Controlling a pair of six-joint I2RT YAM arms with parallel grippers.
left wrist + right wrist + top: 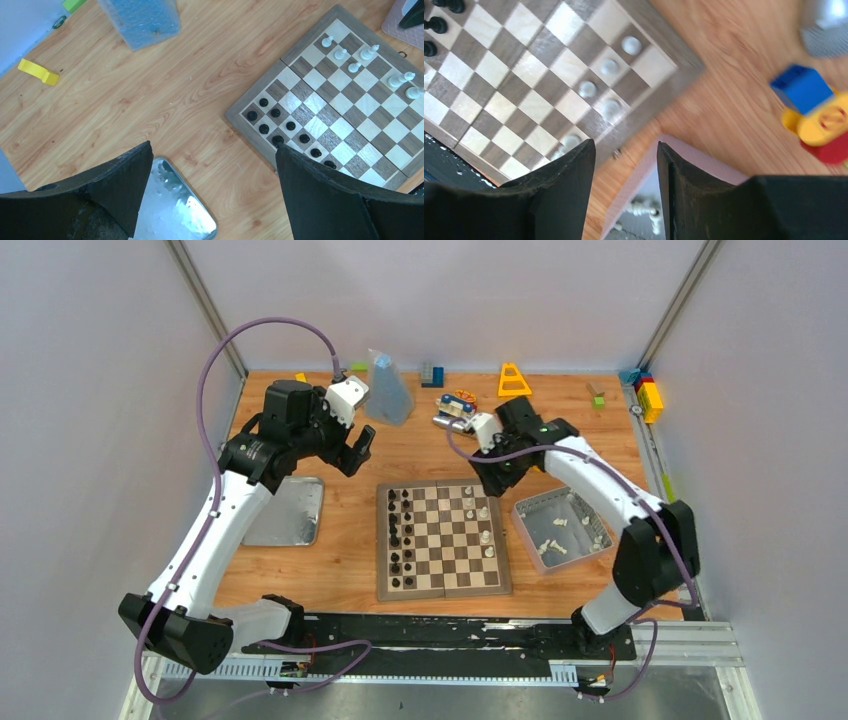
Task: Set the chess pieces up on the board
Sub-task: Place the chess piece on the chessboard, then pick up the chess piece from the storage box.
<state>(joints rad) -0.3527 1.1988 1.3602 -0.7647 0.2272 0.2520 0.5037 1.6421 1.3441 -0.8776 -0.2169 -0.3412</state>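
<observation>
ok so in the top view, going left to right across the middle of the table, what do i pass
metal lid → black pieces on the left columns of the board → white pieces on its right columns → plastic box holding more white pieces

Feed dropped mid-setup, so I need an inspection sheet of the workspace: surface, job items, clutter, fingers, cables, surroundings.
Surface: light wooden tabletop, no spills seen.
Job's things: square wooden chessboard centred; several white chess pieces stand on its right side, more lie in the translucent square plastic box beside it; black chess pieces stand in its two left columns.
Clutter: flat metal lid left of board; blue bubble-wrap bag, yellow plastic triangle, coloured toy blocks along far edge.
Grippers: left gripper fingers wide apart, empty; right gripper fingers apart, empty.
Cables: purple cables loop along both arms.
Surroundings: plain grey walls, metal frame posts.
</observation>
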